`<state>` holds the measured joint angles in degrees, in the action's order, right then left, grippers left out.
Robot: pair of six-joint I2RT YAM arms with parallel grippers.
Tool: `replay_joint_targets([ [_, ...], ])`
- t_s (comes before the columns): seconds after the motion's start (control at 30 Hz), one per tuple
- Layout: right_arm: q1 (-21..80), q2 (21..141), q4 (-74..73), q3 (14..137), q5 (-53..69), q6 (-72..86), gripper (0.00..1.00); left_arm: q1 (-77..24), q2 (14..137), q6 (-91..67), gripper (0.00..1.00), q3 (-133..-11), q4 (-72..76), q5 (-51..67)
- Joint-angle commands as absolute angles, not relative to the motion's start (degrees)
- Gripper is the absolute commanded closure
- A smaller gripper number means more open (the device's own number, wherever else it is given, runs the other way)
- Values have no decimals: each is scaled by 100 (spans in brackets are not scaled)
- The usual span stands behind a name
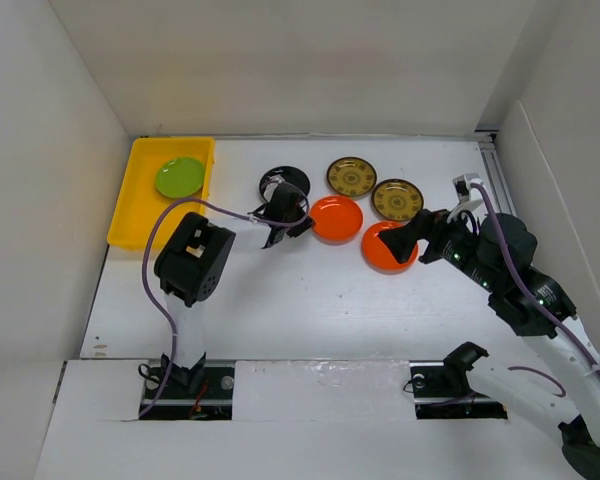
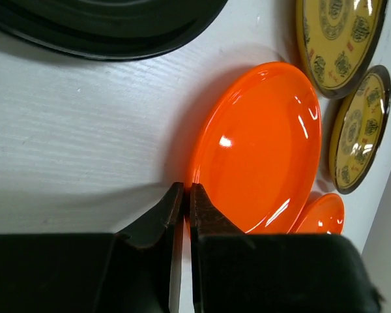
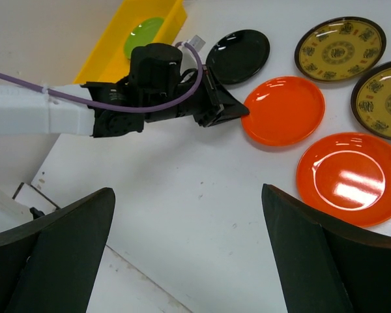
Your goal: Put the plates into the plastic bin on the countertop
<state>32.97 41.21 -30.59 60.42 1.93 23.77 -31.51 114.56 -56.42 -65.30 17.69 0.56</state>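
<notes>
My left gripper (image 2: 186,190) is shut on the near-left rim of an orange plate (image 2: 260,143), which lies on the white countertop (image 1: 300,290). It also shows in the top view (image 1: 306,224). My right gripper (image 3: 189,215) is open and empty, held above the countertop over a second orange plate (image 1: 385,252). A black plate (image 1: 288,178) lies behind the left gripper. Two olive-gold plates (image 1: 351,177) (image 1: 397,199) lie at the back right. The yellow plastic bin (image 1: 140,205) at the back left holds a lime green plate (image 1: 180,177). The cream and blue-patterned plates are out of view.
White walls enclose the countertop on the left, back and right. The left arm's purple cable (image 1: 155,250) loops over its forearm. A metal rail (image 1: 495,170) runs along the right wall. The arm bases (image 1: 185,385) sit at the near edge.
</notes>
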Motion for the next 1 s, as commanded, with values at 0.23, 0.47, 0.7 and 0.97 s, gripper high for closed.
replay_joint_targets([
  [0.23,3252,3964,-2971,6267,193,2294,0,-2735,8941,-5081,100,-7012,-173,-721],
  [0.47,3252,3964,-2796,6109,299,2294,0,-276,8998,-4966,100,-7356,-791,-274],
  [0.7,3252,3911,-2795,6056,352,2171,0,1449,10007,-5159,100,-7714,-378,201],
  [0.97,3252,3858,-2900,6056,413,2171,0,1635,11074,-5045,100,-8745,-808,-96],
])
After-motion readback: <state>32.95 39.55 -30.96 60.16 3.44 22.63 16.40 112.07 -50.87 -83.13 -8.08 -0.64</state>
